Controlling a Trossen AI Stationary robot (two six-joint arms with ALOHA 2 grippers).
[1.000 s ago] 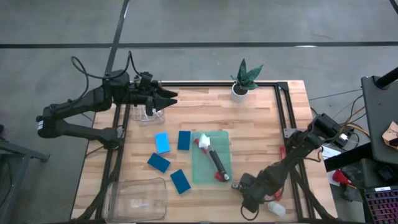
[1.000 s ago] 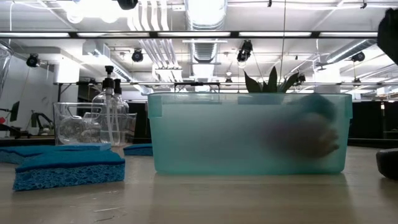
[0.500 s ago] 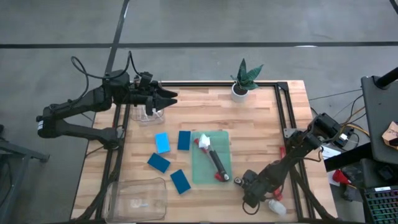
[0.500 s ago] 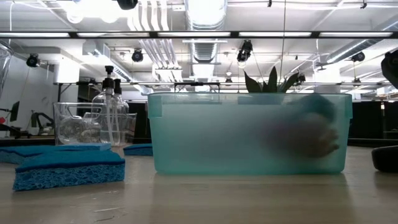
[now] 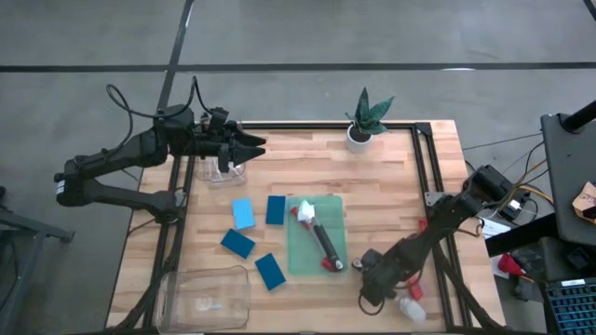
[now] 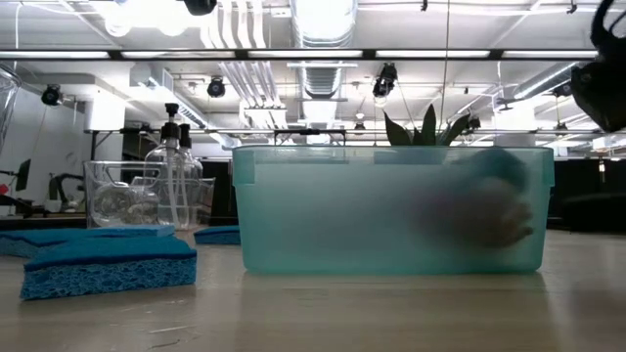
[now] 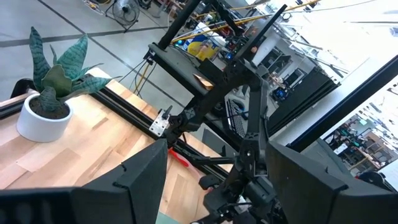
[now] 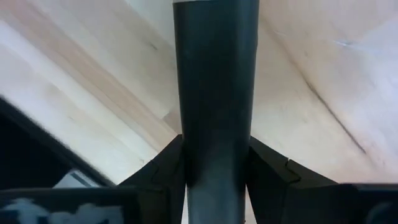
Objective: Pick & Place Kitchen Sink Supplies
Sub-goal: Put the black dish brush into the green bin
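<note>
Hovering near table edge — right gripper (image 5: 372, 284).

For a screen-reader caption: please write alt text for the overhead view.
Seen from above, the right gripper sits low at the wooden table's near edge beside a green bin holding a brush. The left gripper hovers over a clear bin; four blue sponges lie between.

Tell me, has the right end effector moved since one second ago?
Yes. In the high view the right end effector has shifted slightly toward the translucent green plastic bin, away from the table's near edge.

Blue sponges (image 5: 253, 241); green bin (image 5: 316, 234); red-black brush (image 5: 325, 245), seemingly white-headed; white-potted plant (image 5: 360, 130).
</note>
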